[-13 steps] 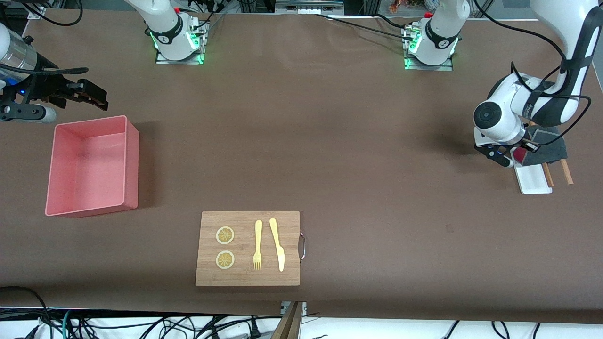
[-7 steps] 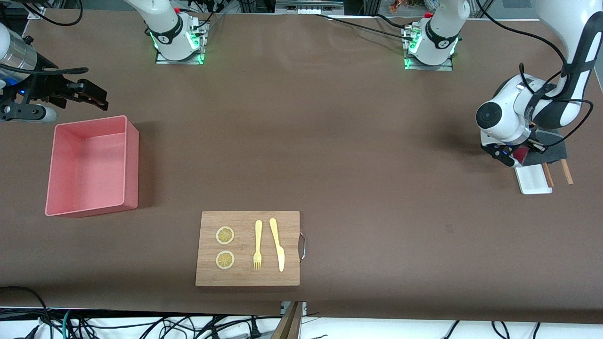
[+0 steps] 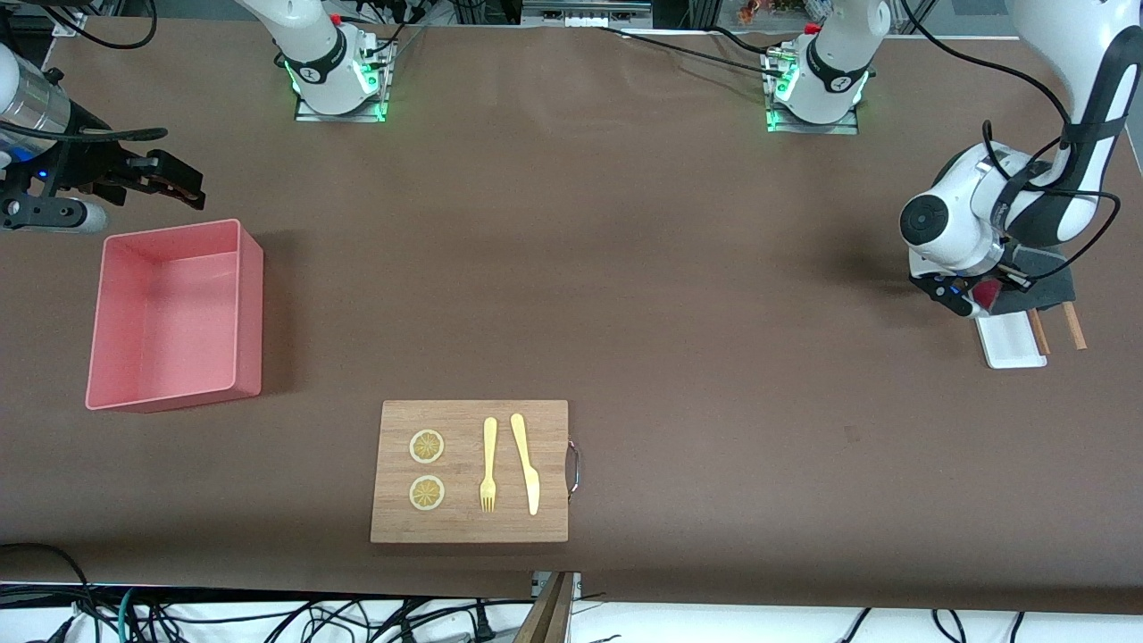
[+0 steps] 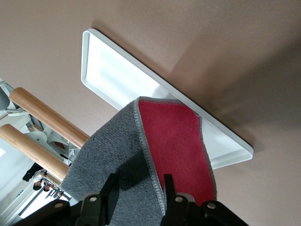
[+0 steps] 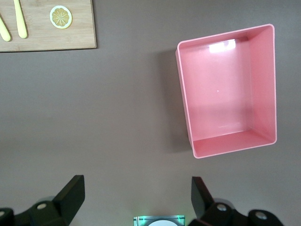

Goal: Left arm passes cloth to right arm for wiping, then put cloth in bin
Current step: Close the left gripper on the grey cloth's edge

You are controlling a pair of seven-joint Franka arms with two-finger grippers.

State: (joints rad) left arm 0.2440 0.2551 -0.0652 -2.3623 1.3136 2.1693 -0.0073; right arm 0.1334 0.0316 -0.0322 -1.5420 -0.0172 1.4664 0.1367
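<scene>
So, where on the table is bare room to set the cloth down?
A wide bare stretch lies between the bin and the tray, farther from the front camera than the board. The left arm's end is crowded: tray, cloth, two wooden sticks and the left gripper together.

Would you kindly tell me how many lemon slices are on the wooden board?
2. One lemon slice lies on the wooden board beside the fork; the other lemon slice lies nearer the front camera. None seems hidden.
</scene>
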